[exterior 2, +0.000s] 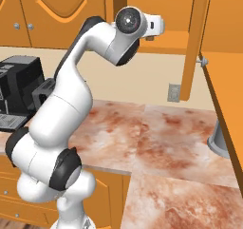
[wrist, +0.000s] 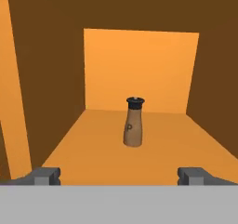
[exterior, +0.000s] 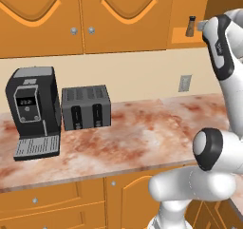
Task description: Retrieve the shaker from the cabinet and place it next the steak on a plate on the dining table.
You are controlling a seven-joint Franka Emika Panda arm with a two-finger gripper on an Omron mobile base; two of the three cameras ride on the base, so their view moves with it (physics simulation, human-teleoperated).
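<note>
The shaker [wrist: 133, 123], a slim brown cylinder with a dark cap, stands upright in the middle of the shelf inside the orange cabinet [wrist: 139, 69]. It also appears small on that shelf [exterior: 191, 26]. My gripper [wrist: 120, 176] is open at the shelf's front edge. Its fingertips [wrist: 44, 175] are spread wide, level with the shaker and well short of it, with nothing between them. The cabinet door [exterior 2: 192, 47] stands swung open to the right of my hand [exterior 2: 153, 25]. The steak, the plate and the dining table are out of view.
Below the cabinet runs a marbled wall counter [exterior: 142, 138] with a black coffee machine [exterior: 33, 111] and a dark toaster [exterior: 86, 107]. Closed cabinet doors [exterior: 42, 14] lie to the left. A grey vessel [exterior 2: 220, 138] sits at the counter's right.
</note>
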